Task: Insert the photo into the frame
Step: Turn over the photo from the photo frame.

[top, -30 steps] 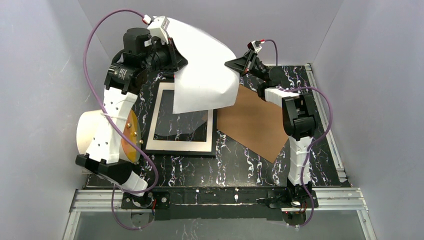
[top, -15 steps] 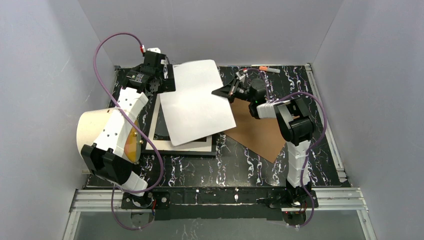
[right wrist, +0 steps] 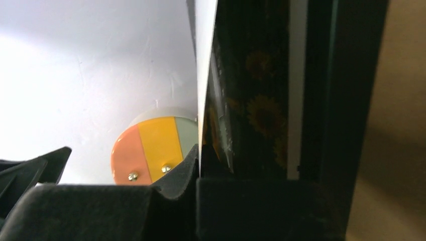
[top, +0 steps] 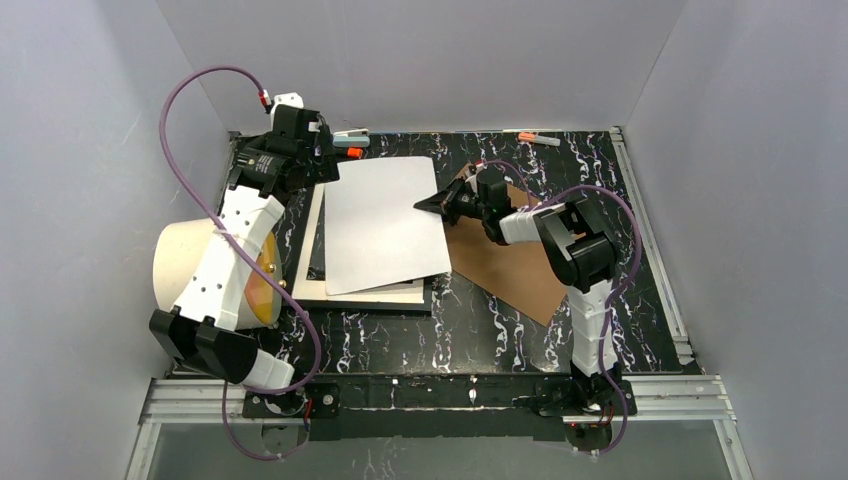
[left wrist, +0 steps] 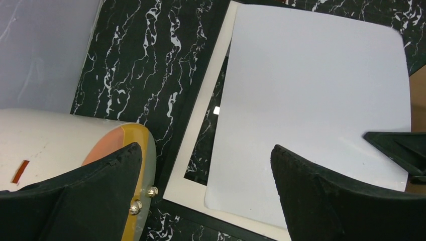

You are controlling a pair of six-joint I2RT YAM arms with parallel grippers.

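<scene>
The photo is held white back up, slanted across the black frame, whose cream mat shows along the left and near sides. My right gripper is shut on the photo's right edge. In the right wrist view the paper's edge runs into the closed jaws of that gripper, with the sunflower side facing down. My left gripper hovers open over the photo's far-left corner. In the left wrist view that gripper holds nothing, and the photo and frame mat lie below it.
A brown backing board lies right of the frame, under the right arm. A pale drum with an orange and yellow face sits at the left beside the left arm. Pens lie along the back edge. Grey walls close in on three sides.
The photo, held up in the air by both grippers, came down low over the frame. The left gripper let go and opened wide; the right gripper closed on the photo's right edge.
</scene>
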